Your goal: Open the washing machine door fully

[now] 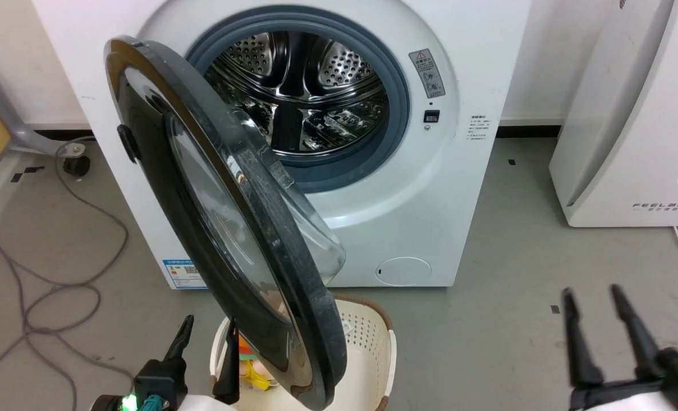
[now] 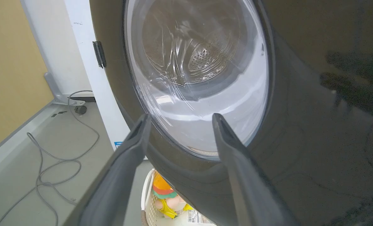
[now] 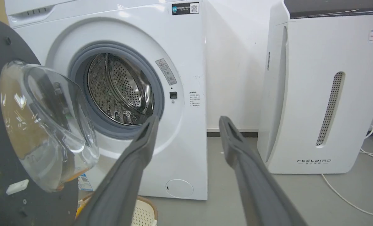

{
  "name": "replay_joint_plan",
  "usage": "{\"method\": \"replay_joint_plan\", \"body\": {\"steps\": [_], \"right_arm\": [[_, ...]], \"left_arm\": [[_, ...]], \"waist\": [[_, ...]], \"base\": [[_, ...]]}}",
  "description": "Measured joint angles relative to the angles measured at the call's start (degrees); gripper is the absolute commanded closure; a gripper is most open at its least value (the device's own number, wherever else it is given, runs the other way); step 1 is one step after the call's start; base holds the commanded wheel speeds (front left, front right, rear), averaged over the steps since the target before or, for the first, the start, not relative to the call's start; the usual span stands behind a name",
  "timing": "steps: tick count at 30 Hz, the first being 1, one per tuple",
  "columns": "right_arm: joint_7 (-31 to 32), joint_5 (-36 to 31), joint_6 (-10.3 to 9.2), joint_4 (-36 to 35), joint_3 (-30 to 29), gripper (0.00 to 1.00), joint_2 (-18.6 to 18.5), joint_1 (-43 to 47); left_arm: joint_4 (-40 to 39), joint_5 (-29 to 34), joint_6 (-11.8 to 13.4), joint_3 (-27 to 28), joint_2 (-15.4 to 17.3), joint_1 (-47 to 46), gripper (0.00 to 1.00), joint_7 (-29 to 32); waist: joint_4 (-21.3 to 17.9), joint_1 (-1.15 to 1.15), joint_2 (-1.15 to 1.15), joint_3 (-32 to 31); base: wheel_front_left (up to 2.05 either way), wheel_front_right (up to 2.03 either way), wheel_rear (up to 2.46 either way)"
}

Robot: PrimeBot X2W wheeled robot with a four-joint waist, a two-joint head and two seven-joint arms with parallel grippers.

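**White, black and steel**

The washing machine (image 1: 476, 68) is white. Its drum (image 1: 339, 68) is shiny steel dotted with rows of small holes, ringed by a blue-grey rubber seal (image 1: 400, 114). The washing machine door (image 1: 144, 188) is glossy black around clear glass. The label (image 1: 181, 274) is blue and white. The basket (image 1: 373, 342) is cream with a dotted hole pattern and a brown rim; the floor (image 1: 516, 257) is plain grey

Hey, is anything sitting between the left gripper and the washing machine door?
Nothing visible. The open left gripper faces the large round glossy black washing machine door directly, at its outer face. The cream perforated plastic basket sits lower, under the door's edge.
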Motion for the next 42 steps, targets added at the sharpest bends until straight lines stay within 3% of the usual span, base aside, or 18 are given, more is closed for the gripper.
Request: {"method": "replay_joint_plan", "body": {"steps": [3,12,13,28,42], "right_arm": [[1.89,-3.38,0.0,-1.72,1.56,0.0,0.36,1.48],[3.34,-3.12,0.0,-0.32,2.41,0.0,0.43,3.17],[3.35,-3.12,0.0,-0.13,2.48,0.0,0.44,3.17],[3.35,-2.61,0.0,1.05,2.34,0.0,0.44,3.16],[2.85,-2.2,0.0,1.64,2.26,0.0,0.47,3.15]], "left_arm": [[0.12,-0.08,0.02,0.05,0.08,-0.02,0.0,-0.19],[0.35,-0.09,0.35,-0.15,0.36,-0.02,0.0,-0.38],[0.36,-0.15,0.35,-0.16,0.48,-0.02,0.98,-0.36],[-3.93,-1.74,1.13,0.73,1.02,-0.22,1.0,0.01],[-30.7,5.03,4.42,3.59,3.89,-10.28,1.0,-1.26]], "waist": [[-0.1,0.0,0.0,0.13],[-0.14,0.0,0.0,0.04],[-0.19,0.0,0.0,0.05],[0.18,0.0,0.0,0.09],[0.57,0.0,0.0,0.5]], "base": [[0.0,0.0,0.0],[0.0,0.0,0.0],[0.0,0.0,0.0],[0.0,0.0,0.0],[0.0,0.0,0.0]]}}
